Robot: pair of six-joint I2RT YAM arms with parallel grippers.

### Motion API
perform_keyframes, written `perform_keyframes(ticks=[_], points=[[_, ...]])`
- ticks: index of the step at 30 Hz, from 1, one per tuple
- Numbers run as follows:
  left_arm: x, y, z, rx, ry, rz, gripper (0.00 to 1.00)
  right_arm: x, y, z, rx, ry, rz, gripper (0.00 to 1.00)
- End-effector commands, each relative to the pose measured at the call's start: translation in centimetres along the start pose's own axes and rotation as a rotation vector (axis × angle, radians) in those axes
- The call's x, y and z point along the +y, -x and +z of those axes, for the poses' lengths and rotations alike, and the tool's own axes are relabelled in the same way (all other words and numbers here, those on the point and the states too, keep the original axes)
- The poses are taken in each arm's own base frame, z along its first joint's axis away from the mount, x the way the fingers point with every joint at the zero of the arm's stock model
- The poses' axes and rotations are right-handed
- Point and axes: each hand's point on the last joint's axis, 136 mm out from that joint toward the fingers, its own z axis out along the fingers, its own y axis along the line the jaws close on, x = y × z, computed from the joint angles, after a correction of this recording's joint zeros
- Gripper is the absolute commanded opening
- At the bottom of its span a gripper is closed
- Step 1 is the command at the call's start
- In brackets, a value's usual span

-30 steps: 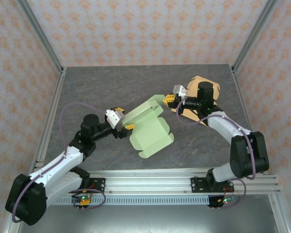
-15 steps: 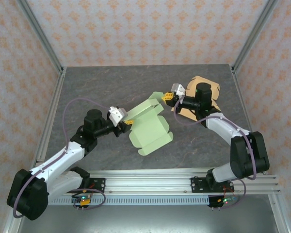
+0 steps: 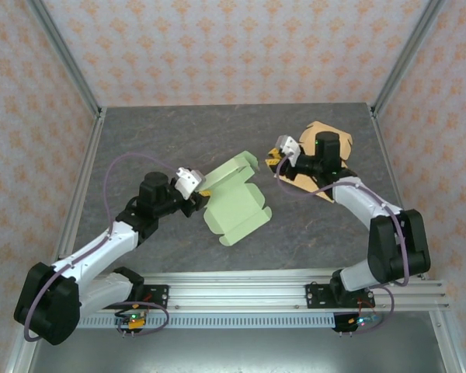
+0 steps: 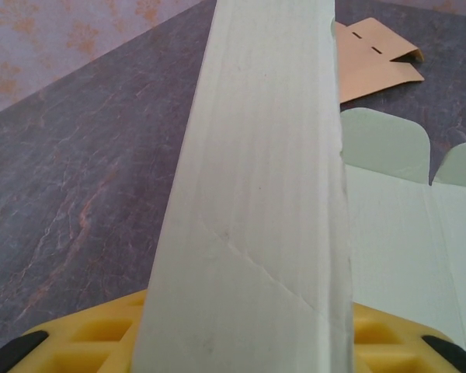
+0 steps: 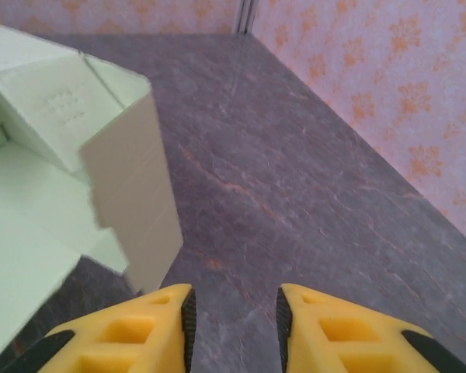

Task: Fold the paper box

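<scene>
Left gripper [image 3: 203, 189]: clamped on paper box [image 3: 234, 208] side wall.
Right gripper [image 5: 233, 325]: jaws apart, empty, just beside the box's flap.

Dark marbled tabletop [image 3: 171, 132] (grey stone pattern) between pink floral walls [image 3: 233, 47] and aluminium posts [image 3: 62, 54].

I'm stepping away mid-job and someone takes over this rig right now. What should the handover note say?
Left gripper: shut on a raised side panel of the green paper box.
Right gripper: open, empty, beside the box's far flap.
The box lies mid-table, mostly unfolded. A tan cardboard sheet lies under the right arm.
Done: one panel lifted.
Left: fold the other walls and flaps, then close.
</scene>
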Motion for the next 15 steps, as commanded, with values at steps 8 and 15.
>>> perform_keyframes(ticks=[8, 15], points=[[-2.3, 1.1, 0.0, -0.007, -0.125, 0.117, 0.41, 3.1, -2.2, -0.7, 0.106, 0.144, -0.244, 0.60], [-3.5, 1.1, 0.1, 0.015, -0.194, 0.124, 0.41, 5.8, -2.9, 1.1, 0.149, 0.294, -0.317, 0.55]])
